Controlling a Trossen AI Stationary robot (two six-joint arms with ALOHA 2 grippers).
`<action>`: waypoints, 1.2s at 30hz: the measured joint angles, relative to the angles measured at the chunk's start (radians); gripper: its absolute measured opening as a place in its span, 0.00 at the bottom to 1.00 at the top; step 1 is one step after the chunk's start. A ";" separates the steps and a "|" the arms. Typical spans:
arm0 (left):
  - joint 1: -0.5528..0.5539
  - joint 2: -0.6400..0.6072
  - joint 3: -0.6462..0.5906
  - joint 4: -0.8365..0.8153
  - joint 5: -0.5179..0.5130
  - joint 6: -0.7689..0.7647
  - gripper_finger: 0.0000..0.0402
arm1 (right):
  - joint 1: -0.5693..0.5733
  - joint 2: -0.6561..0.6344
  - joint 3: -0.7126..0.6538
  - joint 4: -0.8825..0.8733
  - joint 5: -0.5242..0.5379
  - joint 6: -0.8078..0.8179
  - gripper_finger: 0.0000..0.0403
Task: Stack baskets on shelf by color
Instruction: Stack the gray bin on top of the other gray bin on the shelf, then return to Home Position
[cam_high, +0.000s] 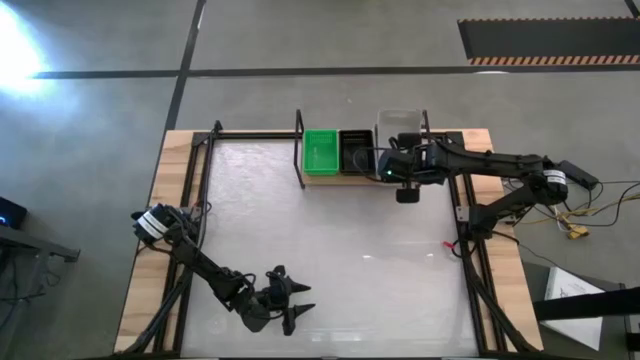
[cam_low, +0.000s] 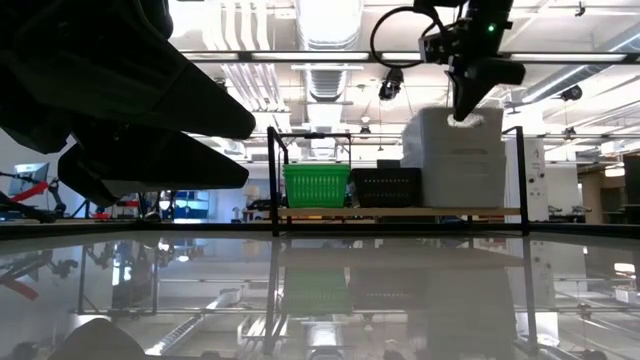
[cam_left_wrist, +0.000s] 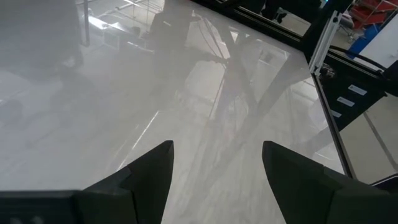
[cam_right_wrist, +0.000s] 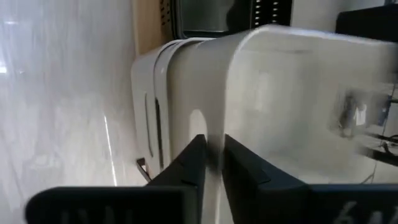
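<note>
The shelf (cam_high: 330, 178), a pale plank in a black rod frame, stands at the far edge of the white table (cam_high: 330, 270) and carries a green basket (cam_low: 316, 185), a black mesh basket (cam_low: 386, 187) beside it, and a taller stack of translucent white baskets (cam_low: 460, 157) at the end (probably two or three, the seams are faint). The right gripper (cam_right_wrist: 213, 163) comes down onto that stack with its jaws pinched on the top basket's wall. The left gripper (cam_left_wrist: 214, 165) hangs spread wide and empty over the near table.

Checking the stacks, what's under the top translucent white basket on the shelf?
Another translucent white-grey plastic basket sits beneath it, resting on the light wooden shelf. The lower one's inside is hidden.
</note>
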 joint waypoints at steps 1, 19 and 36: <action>0.000 0.000 0.000 0.000 0.000 0.000 0.57 | 0.000 0.000 0.002 -0.002 0.000 0.008 0.10; 0.000 0.000 0.000 0.000 0.001 0.000 0.57 | 0.097 -0.068 0.032 0.028 -0.446 0.418 0.23; -0.002 0.000 -0.001 0.000 0.000 0.002 0.57 | 0.374 -0.721 -0.754 0.855 -0.469 0.615 0.02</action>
